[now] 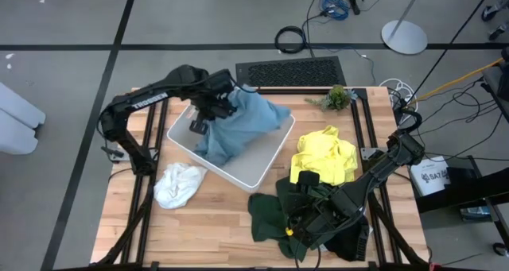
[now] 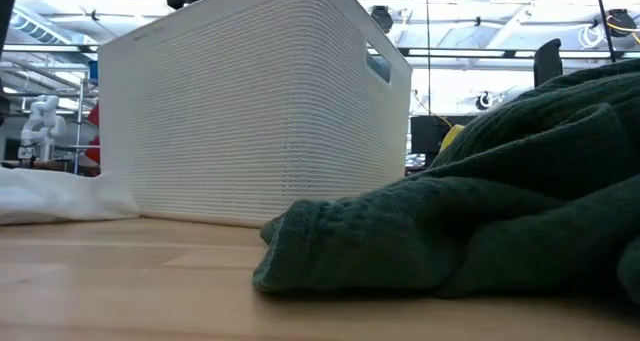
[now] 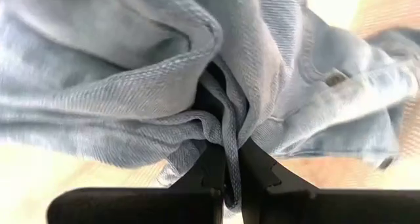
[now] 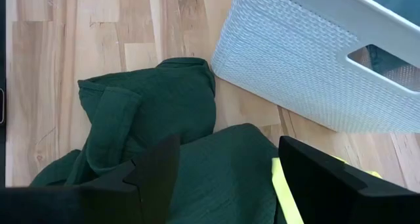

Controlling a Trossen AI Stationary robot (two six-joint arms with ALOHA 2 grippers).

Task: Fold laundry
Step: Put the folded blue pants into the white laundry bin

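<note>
Wooden boards make up the surface point(image 1: 231, 215), and a white tub point(image 1: 258, 164) sits on it toward the far left corner. Over the tub, the left hand point(image 3: 231, 159) is pinched tight on a fold of the light blue cloth point(image 1: 238, 124), which hangs down into the tub. Just beside the tub's near left corner lies a small white cloth point(image 1: 176, 183). A bright yellow cloth point(image 1: 324, 153) lies near the right edge. At the near edge, right of the middle, the dark green cloth point(image 4: 151, 112) lies in a heap. The right hand point(image 4: 223, 178) hangs just over it with its 2 fingers spread wide, holding nothing.
</note>
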